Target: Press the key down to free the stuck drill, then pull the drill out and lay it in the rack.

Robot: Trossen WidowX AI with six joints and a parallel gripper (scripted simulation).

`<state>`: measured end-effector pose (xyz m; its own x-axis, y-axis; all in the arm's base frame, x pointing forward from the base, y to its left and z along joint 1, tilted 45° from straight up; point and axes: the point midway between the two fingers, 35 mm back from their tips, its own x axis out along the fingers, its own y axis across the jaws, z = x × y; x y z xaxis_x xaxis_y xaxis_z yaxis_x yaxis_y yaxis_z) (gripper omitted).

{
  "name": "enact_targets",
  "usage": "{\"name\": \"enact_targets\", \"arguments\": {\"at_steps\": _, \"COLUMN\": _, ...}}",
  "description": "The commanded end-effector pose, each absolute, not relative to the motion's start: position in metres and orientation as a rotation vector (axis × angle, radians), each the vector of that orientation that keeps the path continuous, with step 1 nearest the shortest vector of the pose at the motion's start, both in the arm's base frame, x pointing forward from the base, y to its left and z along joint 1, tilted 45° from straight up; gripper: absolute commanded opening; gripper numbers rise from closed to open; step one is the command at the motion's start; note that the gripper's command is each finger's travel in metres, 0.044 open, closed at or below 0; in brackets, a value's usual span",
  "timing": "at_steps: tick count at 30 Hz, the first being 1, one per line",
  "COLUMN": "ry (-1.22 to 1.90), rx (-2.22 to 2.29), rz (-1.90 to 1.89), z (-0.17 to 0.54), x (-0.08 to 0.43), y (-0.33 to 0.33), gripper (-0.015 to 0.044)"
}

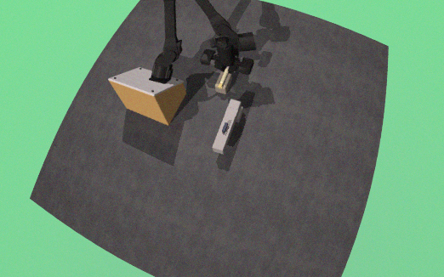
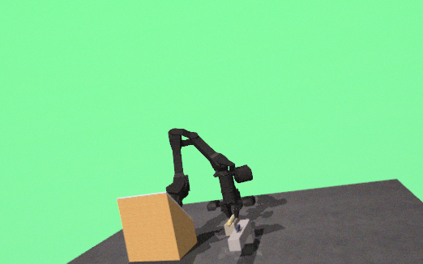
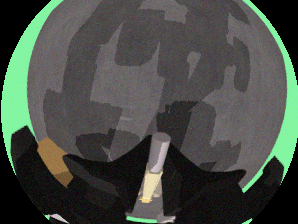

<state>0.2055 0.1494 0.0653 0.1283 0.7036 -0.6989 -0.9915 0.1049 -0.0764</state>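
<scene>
The hand [image 1: 226,70] [image 2: 233,218] [image 3: 156,139] grips what looks like the drill [image 1: 224,78] [image 2: 231,220] [image 3: 159,150] over the rack [image 1: 221,89] [image 2: 228,229].

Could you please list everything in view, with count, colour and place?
Dark grey tabletop: one, under everything.
Orange-sided block with grey top: one, under the arm's base.
Long grey rectangular block: one, beside the rack.
Small key: one, blue, on the long block.
Small beige blocky rack: one, below the hand.
Slender rod-shaped drill: one, pale yellow and grey, in the hand.
Arm: one, black.
Hand: one, black, shut on the drill.
</scene>
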Motion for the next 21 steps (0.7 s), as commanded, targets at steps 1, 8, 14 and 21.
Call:
{"name": "enact_targets", "arguments": {"at_steps": 1, "ry": 0.582, "rx": -0.623, "rz": 1.350, "z": 0.0608, "x": 0.2061, "y": 0.1515, "gripper": 0.0000}}
{"name": "enact_targets", "arguments": {"at_steps": 8, "ry": 0.582, "rx": -0.623, "rz": 1.350, "z": 0.0550, "x": 0.2072, "y": 0.1551, "gripper": 0.0000}}
{"name": "enact_targets", "arguments": {"at_steps": 14, "ry": 0.582, "rx": -0.623, "rz": 1.350, "z": 0.0535, "x": 0.2069, "y": 0.1548, "gripper": 0.0000}}
{"name": "enact_targets", "arguments": {"at_steps": 21, "ry": 0.582, "rx": -0.623, "rz": 1.350, "z": 0.0531, "x": 0.2067, "y": 0.1541, "gripper": 0.0000}}
